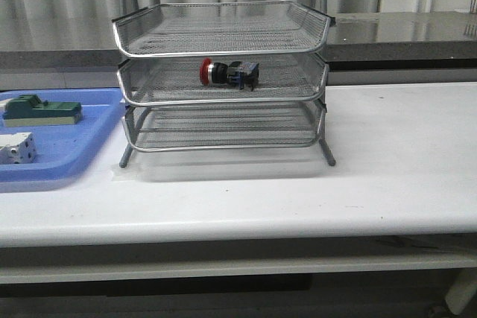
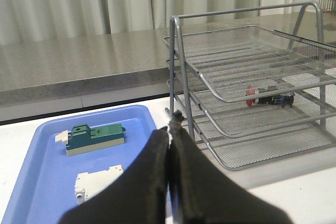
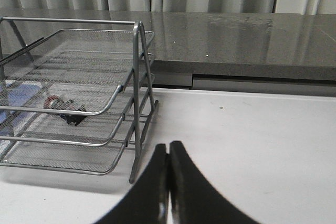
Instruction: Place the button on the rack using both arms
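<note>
Stretching across the whole scene is the white worktop (image 1: 387, 176), with a grey stone counter (image 1: 417, 31) and pale curtains behind it. Standing near the middle of the worktop is the rack (image 1: 223, 39), a silver wire-mesh stand with 3 tiers and slanted metal legs. Just beside it, on the robot's left side, lies a flat blue tray (image 1: 89, 139), its edge close to the rack's leg.

Neither arm shows in the front view; each is seen only through its own wrist camera. The left gripper (image 2: 169, 129) hangs above the near edge of the blue tray, its jaws pressed together with nothing between them. The right gripper (image 3: 169, 153) hovers over bare worktop on the other side of the rack, apart from it, and its jaws are likewise closed tight and empty.

On the tray sit 2 parts: a green flat part (image 1: 41, 109) with a cream base, toward the back, and a white block (image 1: 16, 148) nearer the front, well apart from each other.

Smallest of all is the button (image 1: 227, 73). It lies on its side on the mesh of the middle tier, red head pointing toward the robot's left, black collar next, blue block behind.
</note>
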You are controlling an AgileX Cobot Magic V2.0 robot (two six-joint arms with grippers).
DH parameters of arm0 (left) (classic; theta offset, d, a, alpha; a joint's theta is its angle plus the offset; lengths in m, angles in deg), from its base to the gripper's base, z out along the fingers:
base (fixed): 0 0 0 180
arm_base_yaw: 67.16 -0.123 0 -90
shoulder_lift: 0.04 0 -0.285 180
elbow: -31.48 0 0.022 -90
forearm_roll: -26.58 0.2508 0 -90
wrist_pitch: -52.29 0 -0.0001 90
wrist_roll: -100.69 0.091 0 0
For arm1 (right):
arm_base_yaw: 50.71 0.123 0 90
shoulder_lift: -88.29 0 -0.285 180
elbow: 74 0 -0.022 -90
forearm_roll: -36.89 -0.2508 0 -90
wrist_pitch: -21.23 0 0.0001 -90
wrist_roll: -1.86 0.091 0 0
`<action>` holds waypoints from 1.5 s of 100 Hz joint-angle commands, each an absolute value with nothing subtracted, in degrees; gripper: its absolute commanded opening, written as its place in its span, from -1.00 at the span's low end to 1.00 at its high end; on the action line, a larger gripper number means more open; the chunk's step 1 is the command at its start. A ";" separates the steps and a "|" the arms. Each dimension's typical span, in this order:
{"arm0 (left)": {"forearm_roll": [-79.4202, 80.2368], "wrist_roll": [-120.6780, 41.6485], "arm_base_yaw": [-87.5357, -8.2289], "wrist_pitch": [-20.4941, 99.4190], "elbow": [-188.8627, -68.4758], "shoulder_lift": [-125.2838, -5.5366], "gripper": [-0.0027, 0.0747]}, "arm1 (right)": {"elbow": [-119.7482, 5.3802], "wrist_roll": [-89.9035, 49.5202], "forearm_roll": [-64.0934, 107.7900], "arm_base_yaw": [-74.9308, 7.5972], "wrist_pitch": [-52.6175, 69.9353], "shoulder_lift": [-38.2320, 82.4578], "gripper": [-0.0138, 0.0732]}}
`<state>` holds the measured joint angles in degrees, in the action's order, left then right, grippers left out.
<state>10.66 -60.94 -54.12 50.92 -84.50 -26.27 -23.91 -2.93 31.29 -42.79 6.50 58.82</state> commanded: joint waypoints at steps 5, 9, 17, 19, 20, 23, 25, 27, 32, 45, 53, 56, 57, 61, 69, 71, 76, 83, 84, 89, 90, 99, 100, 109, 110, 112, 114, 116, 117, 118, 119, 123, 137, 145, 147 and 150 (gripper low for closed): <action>10.18 -61.07 -54.32 55.45 -86.13 -26.68 -0.98 | -25.30 -3.07 31.88 -43.18 10.66 58.48 -0.81; 10.18 -61.07 -54.32 55.45 -86.13 -26.68 -0.98 | -25.30 -3.07 31.88 -43.18 10.66 58.48 -0.81; 10.18 -61.07 -54.32 55.45 -86.13 -26.68 -0.98 | -25.30 -3.07 31.88 -43.18 10.66 58.48 -0.81; 10.18 -61.07 -54.32 55.45 -86.13 -26.68 -0.98 | -25.30 -3.07 31.88 -43.18 10.66 58.48 -0.81; 10.18 -61.07 -54.32 55.45 -86.13 -26.68 -0.98 | -25.30 -3.07 31.88 -43.18 10.66 58.48 -0.81; 10.18 -61.07 -54.32 55.45 -86.13 -26.68 -0.98 | -25.30 -3.07 31.88 -43.18 10.66 58.48 -0.81; 10.18 -61.07 -54.32 55.45 -86.13 -26.68 -0.98 | -25.30 -3.07 31.88 -43.18 10.66 58.48 -0.81; 10.18 -61.07 -54.32 55.45 -86.13 -26.68 -0.98 | -25.30 -3.07 31.88 -43.18 10.61 58.48 -0.81; 10.18 -61.07 -54.32 55.45 -86.13 -26.68 -0.98 | -25.30 -3.07 31.88 -43.18 10.53 58.48 -0.81; 10.18 -61.07 -54.32 55.45 -86.13 -26.68 -0.98 | -24.11 -2.75 32.51 -43.18 11.31 59.21 -0.81; 10.18 -61.07 -54.32 55.45 -86.13 -26.68 -0.98 | -22.04 -0.76 34.48 -43.18 11.90 60.97 -0.81; 10.18 -61.07 -54.32 55.45 -86.13 -26.68 -0.98 | -21.14 0.43 35.45 -43.18 11.95 61.77 -0.81; 10.18 -61.07 -54.32 55.45 -86.13 -26.68 -0.98 | -20.65 0.73 35.70 -43.18 11.95 61.98 -0.81; 10.18 -61.07 -54.32 55.45 -86.13 -26.68 -0.98 | -19.44 2.52 36.89 -43.18 11.95 63.31 -0.81; 10.18 -61.07 -54.32 55.45 -86.13 -26.68 -0.98 | -16.23 5.70 38.36 -43.18 12.04 66.32 -0.81; 10.18 -61.07 -54.32 55.45 -86.13 -26.68 -0.98 | -15.39 6.09 38.48 -43.18 12.04 66.85 -0.81; 10.18 -61.07 -54.32 55.45 -86.13 -26.68 -0.98 | -13.49 6.95 38.61 -43.18 12.04 69.03 -0.81; 10.18 -61.07 -54.32 55.45 -86.13 -26.68 -0.98 | -10.72 7.06 38.61 -43.18 12.09 71.85 -0.81; 10.18 -61.07 -54.32 55.45 -86.13 -26.68 -0.98 | -10.45 7.06 38.61 -43.18 12.09 72.14 -0.81; 10.18 -61.07 -54.32 55.45 -86.13 -26.68 -0.98 | -8.64 7.06 38.61 -43.18 12.09 74.15 -0.81; 10.18 -61.07 -54.32 55.45 -86.13 -26.68 -0.98 | -8.15 7.06 38.61 -43.18 12.09 74.73 -0.81; 10.18 -61.07 -54.32 55.45 -86.13 -26.68 -0.98 | -5.13 7.47 38.61 -43.18 12.09 78.25 -0.81; 10.18 -61.07 -54.32 55.45 -86.13 -26.68 -0.98 | -4.93 7.60 38.61 -43.18 12.09 78.82 -0.81; 10.18 -61.07 -54.32 55.45 -86.13 -26.68 -0.98 | -2.65 7.98 38.61 -43.18 12.21 82.28 -0.81; 10.18 -61.07 -54.32 55.45 -86.13 -26.68 -0.98 | -2.48 7.98 38.70 -43.27 12.36 82.38 -0.81; 10.18 -61.07 -54.32 55.45 -86.13 -26.68 -0.98 | -2.02 8.04 38.75 -43.28 12.85 82.27 -0.81; 10.18 -61.07 -54.32 55.45 -86.13 -26.68 -0.98 | -1.65 8.04 38.75 -43.37 13.27 82.14 -0.81; 10.18 -61.07 -54.32 55.45 -86.13 -26.68 -0.98 | -1.31 8.04 38.85 -43.58 13.57 82.05 -0.81; 10.18 -61.07 -54.32 55.45 -86.13 -26.68 -0.98 | -1.22 8.04 38.83 -43.74 13.77 82.05 -0.81; 10.18 -61.07 -54.32 55.45 -86.13 -26.68 -0.98 | -1.05 8.04 38.83 -43.84 13.90 82.10 -0.81; 10.18 -61.07 -54.32 55.45 -86.13 -26.68 -0.98 | -0.95 8.04 38.83 -44.04 14.05 82.10 -0.81; 10.18 -61.07 -54.32 55.45 -86.13 -26.68 -0.98 | -0.40 8.04 38.83 -44.50 14.63 82.10 -0.81; 10.18 -61.07 -54.32 55.45 -86.13 -26.68 -0.98 | 0.84 8.04 39.18 -46.57 16.26 82.10 -0.81; 10.18 -61.07 -54.32 55.45 -86.13 -26.68 -0.98 | 1.53 8.04 39.40 -47.22 16.93 82.10 -0.81; 10.18 -61.07 -54.32 55.45 -86.13 -26.68 -0.98 | 1.73 8.04 39.48 -47.29 17.08 82.10 -0.81; 10.18 -61.07 -54.32 55.45 -86.13 -26.68 -0.98 | 2.08 8.04 39.53 -47.29 17.55 82.10 -0.81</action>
<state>10.66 -60.94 -54.12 50.96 -84.47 -26.27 2.70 7.75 38.57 -46.72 11.57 81.14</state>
